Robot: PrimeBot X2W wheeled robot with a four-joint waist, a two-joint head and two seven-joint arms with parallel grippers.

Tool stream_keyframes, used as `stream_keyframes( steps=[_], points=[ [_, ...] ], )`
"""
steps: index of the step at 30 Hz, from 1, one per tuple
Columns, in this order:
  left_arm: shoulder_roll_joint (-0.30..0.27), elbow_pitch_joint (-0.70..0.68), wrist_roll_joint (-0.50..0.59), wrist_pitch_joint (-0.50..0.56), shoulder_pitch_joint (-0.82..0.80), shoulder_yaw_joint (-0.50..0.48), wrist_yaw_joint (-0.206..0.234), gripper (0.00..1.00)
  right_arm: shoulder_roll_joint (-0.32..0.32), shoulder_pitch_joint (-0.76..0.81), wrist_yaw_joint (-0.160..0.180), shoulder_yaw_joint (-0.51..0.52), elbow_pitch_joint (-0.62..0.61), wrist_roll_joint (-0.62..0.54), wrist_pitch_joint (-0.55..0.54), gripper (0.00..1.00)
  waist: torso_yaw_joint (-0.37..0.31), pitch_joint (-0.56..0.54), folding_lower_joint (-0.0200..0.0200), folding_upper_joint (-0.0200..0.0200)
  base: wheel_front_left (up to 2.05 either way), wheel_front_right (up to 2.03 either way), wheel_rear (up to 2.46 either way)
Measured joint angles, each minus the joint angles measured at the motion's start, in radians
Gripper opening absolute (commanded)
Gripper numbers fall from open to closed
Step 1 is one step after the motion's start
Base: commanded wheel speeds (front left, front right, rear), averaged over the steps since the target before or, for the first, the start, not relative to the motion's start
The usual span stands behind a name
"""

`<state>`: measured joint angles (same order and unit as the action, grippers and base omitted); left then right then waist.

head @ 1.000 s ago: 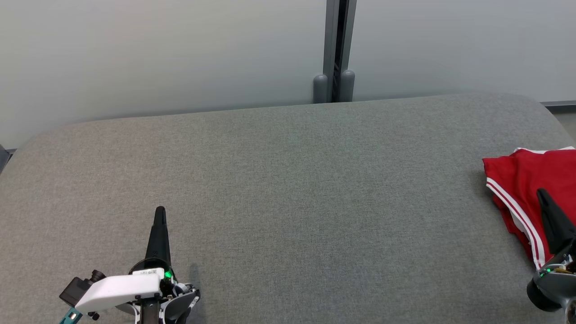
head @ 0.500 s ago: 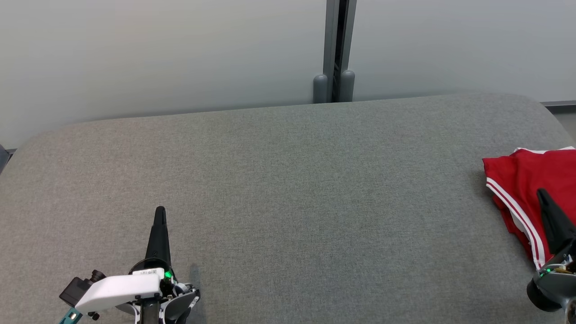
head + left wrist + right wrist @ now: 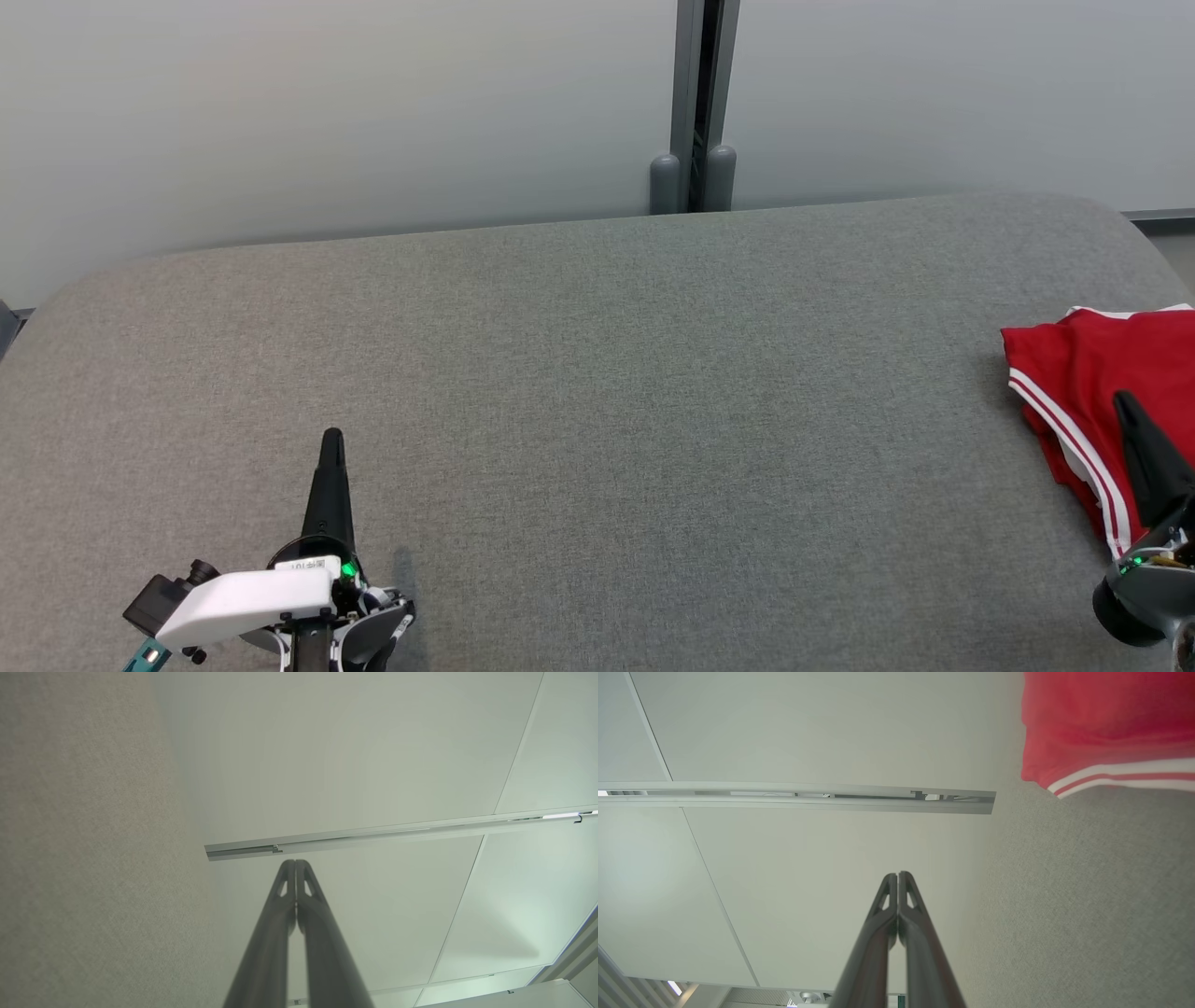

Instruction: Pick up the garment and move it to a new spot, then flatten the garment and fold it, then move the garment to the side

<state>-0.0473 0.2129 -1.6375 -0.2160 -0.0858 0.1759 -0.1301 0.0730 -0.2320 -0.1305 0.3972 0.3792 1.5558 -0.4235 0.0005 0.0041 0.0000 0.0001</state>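
Observation:
The garment point(image 3: 1092, 383) is red with white stripes and lies folded at the right edge of the grey table point(image 3: 597, 392), partly cut off by the frame. The right wrist view shows its striped hem, the garment point(image 3: 1101, 728) at the upper right. My right gripper point(image 3: 1123, 399) is shut and empty, its fingers in front of the garment's near part; whether they touch it I cannot tell. In its own view the right gripper point(image 3: 897, 875) has both fingers pressed together. My left gripper point(image 3: 332, 435) is shut over bare fabric at the lower left, far from the garment. The left gripper point(image 3: 295, 862) holds nothing.
A pale wall stands behind the table, with a dark vertical post point(image 3: 695, 103) at its middle. The table's far edge curves down at both corners. A metal rail point(image 3: 397, 833) runs across the wall panels in the wrist views.

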Motion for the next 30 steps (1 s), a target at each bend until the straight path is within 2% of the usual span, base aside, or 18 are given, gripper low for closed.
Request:
stream_keyframes(
  steps=[30],
  points=[
    [0.0,0.0,0.0,0.0,0.0,0.0,0.0,0.0,0.0,0.0,0.0,0.0,0.0,0.0,0.0,0.0,0.0,0.0,0.0,0.0,0.0,0.0,0.0]
  ],
)
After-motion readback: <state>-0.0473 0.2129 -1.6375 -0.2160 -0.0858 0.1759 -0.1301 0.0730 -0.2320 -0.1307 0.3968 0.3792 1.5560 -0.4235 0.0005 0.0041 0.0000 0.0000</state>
